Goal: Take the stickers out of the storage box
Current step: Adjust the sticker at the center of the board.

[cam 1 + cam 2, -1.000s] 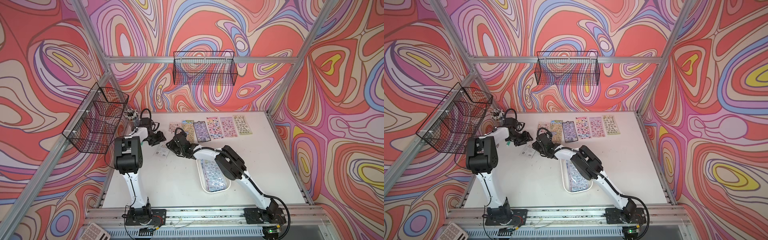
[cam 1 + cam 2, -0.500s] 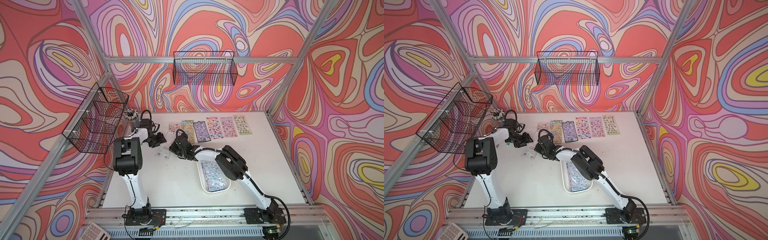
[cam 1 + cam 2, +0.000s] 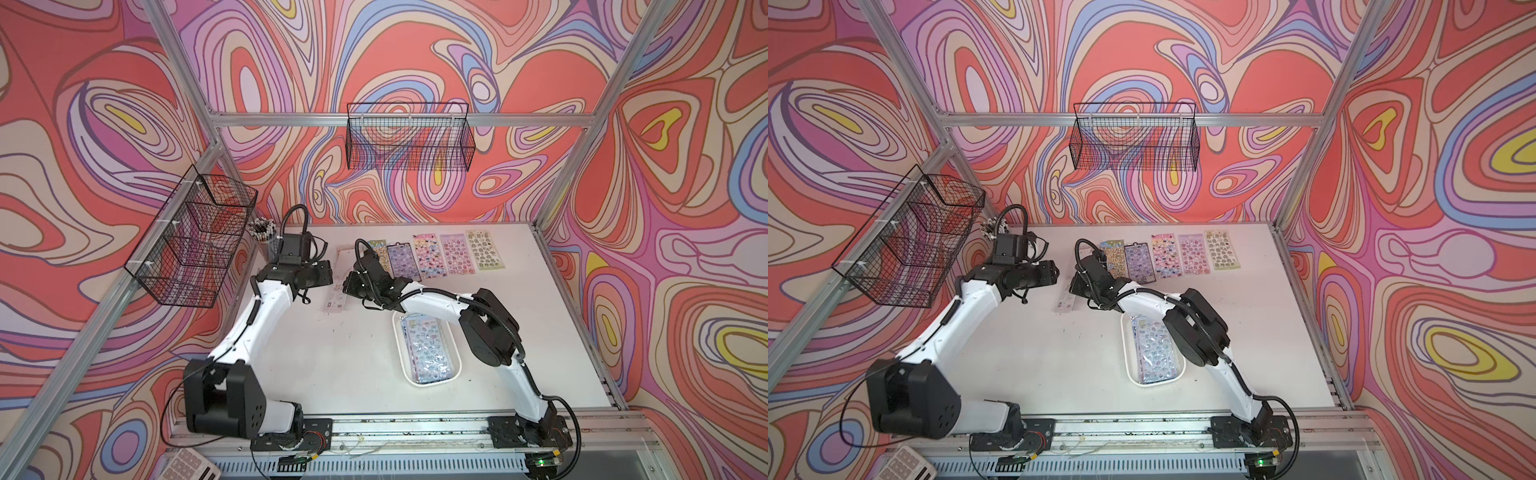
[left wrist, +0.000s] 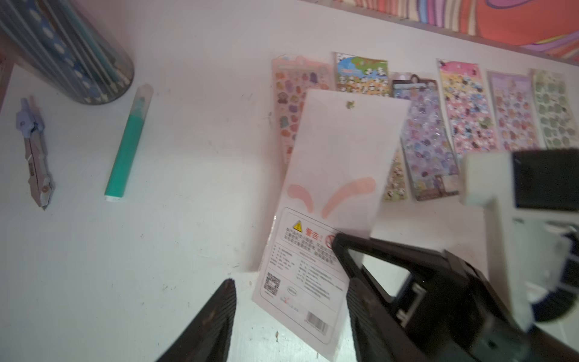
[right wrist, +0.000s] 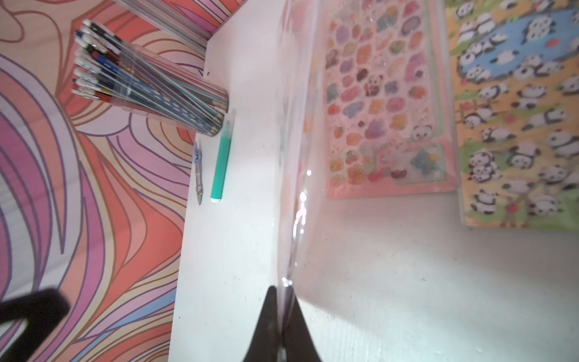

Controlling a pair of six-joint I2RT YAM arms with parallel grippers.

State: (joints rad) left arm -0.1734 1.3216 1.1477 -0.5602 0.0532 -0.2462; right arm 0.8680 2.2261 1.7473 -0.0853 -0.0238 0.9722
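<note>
Step in hand, as we judge it: one sticker sheet [image 4: 338, 150] is out of the storage box [image 3: 397, 353] and needs setting down by the row of sheets [image 3: 453, 253] on the desk [image 3: 353, 365].

To do it well: the sleeve looks glossy and floppy. So we keep the pinch tight, move slowly, and bring the left claw [image 4: 289, 283] onto a free edge before any release. In the left wrist view the held sheet overlaps the pink sheet [image 4: 288, 94] lying beyond the claw tips. We should land it beside that one, not on top.

Right claw [image 5: 282, 290]: jaws fully closed, pinching the sheet's clear sleeve at one edge. The sheet stands out beyond the tips (white back towards the left wrist camera).

Left claw: roughly half open, gripping nothing. The sheet's near end lies by its fingertips; contact we cannot tell.

The storage box sits well behind the right claw, beside that arm's forearm, with the remaining sheets [image 3: 428, 353] inside.
</note>
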